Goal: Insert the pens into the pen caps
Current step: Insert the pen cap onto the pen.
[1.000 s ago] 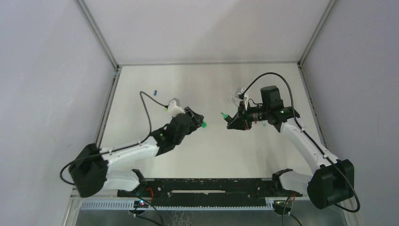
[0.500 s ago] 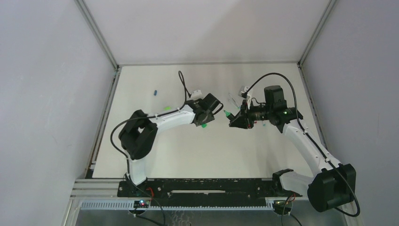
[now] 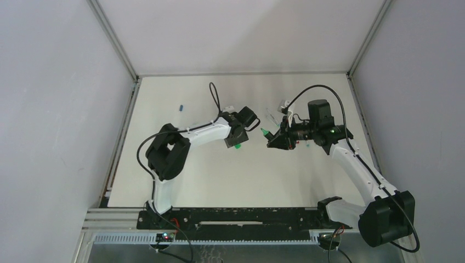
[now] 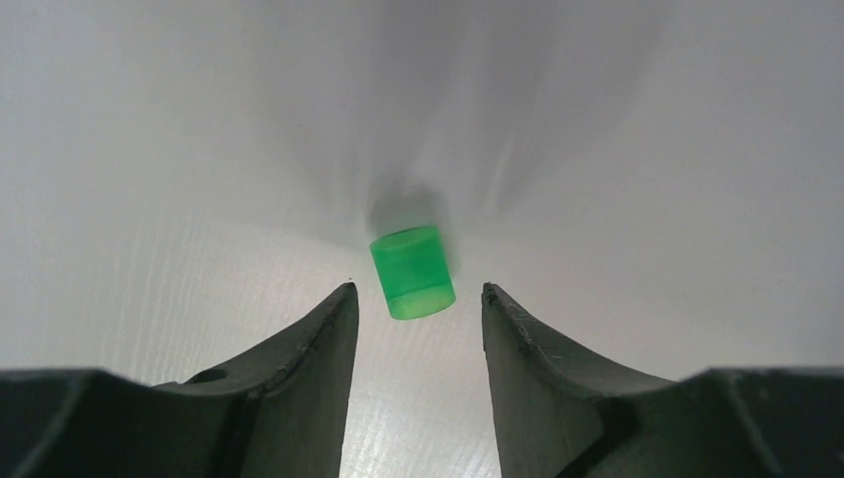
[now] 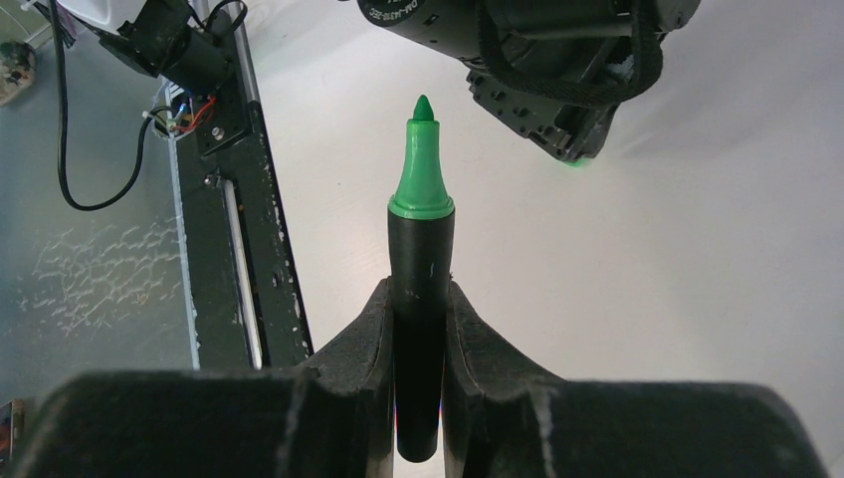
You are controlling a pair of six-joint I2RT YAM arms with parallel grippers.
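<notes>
left gripper half open, green cap between tips (not touching); right gripper clamps green-tipped marker.

A: What can't you read from there?
B: Top view: left gripper covers most of the green cap, I only get a sliver. Bits beyond the right gripper are too small, possibly pens.
A: Wrist cams?
B: Right wrist: marker barrel is half buried between the fingers, left arm cropped by the top edge. Left wrist: both finger bases run off the bottom edge, cap's far rim is soft.
</notes>
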